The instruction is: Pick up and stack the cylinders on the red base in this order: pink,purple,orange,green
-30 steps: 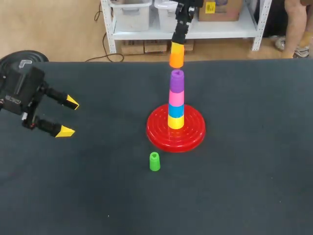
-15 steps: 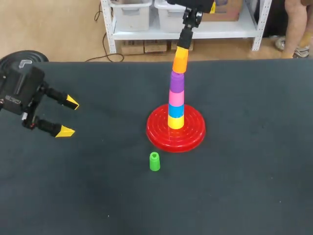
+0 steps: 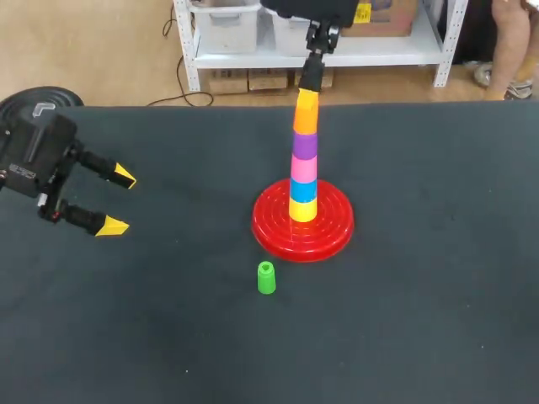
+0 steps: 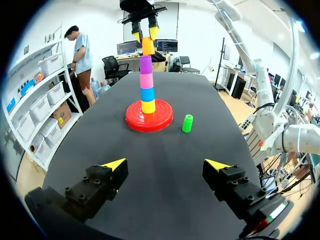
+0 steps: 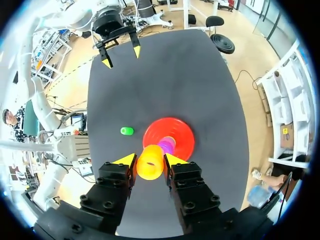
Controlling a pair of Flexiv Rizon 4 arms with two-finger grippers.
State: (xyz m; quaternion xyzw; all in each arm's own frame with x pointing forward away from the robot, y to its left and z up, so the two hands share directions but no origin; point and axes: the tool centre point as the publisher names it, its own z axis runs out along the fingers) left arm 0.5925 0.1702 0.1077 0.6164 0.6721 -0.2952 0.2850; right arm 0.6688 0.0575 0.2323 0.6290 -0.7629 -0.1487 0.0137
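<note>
Right gripper (image 5: 150,159) clamps orange cylinder (image 3: 305,114) from directly above, axis upright, resting on purple cylinder (image 3: 304,145) over red base (image 3: 333,227). Green cylinder (image 3: 266,278) stands on worktop (image 3: 421,295) near base. Left gripper (image 3: 118,200) open, well apart.

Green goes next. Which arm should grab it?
Left. The left arm is free, jaws open, low over the table, nearer the green cylinder. The right arm is up at the stack's top, jaws shut on the orange cylinder, not yet released.
</note>
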